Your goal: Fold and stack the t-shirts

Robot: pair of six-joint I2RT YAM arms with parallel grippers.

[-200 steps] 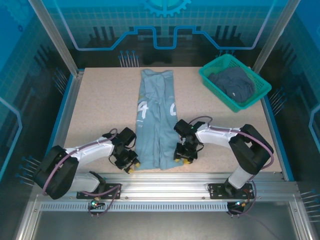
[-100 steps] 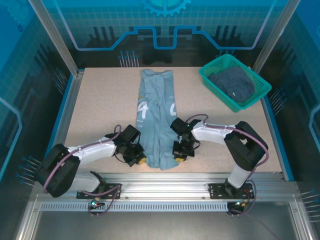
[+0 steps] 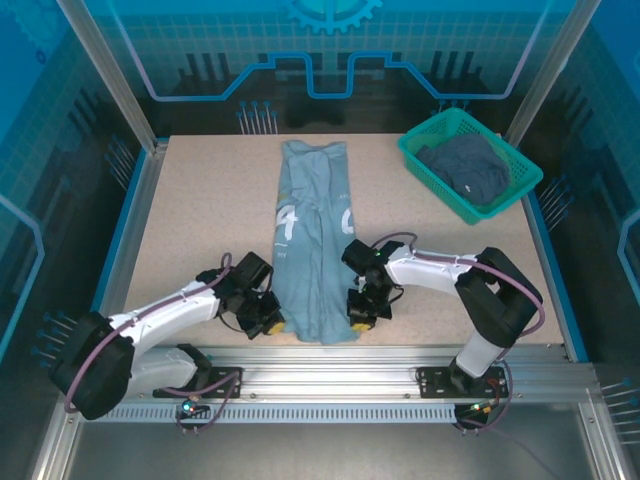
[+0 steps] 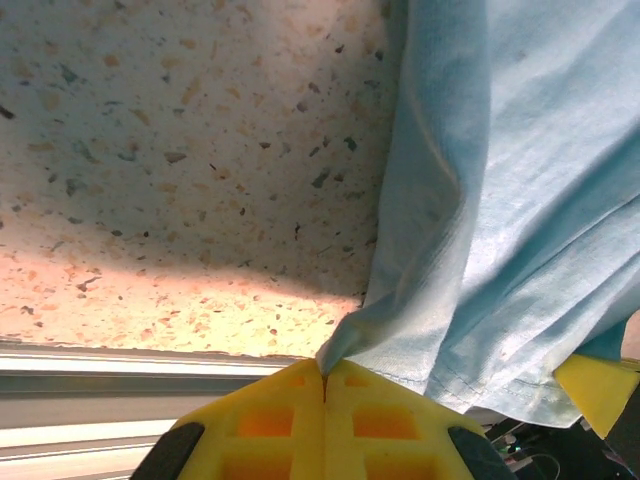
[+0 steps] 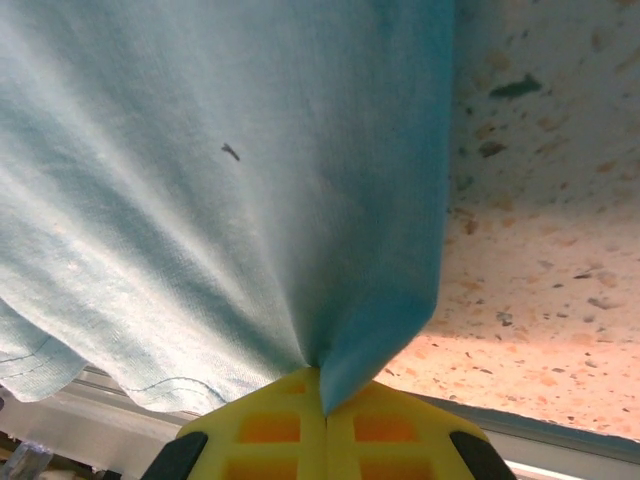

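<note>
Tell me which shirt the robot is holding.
The pale blue-grey t-shirt with white lettering, flat on the table: both jaws pinch its near hem. The darker t-shirt lies crumpled in the basket.

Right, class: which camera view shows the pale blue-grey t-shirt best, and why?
Top external: the whole pale blue-grey t-shirt lies folded lengthwise, lettering visible. Each wrist view gives a close-up of one near corner, pinched by the left gripper and the right gripper.

Tee lies lengthwise down the middle of the bench, running near to far. Left hand pinches its near-left corner, right hand the near-right — both by the bench's near edge. Basket sits at the far-right corner, well apart from the tee — other tee inside it.
</note>
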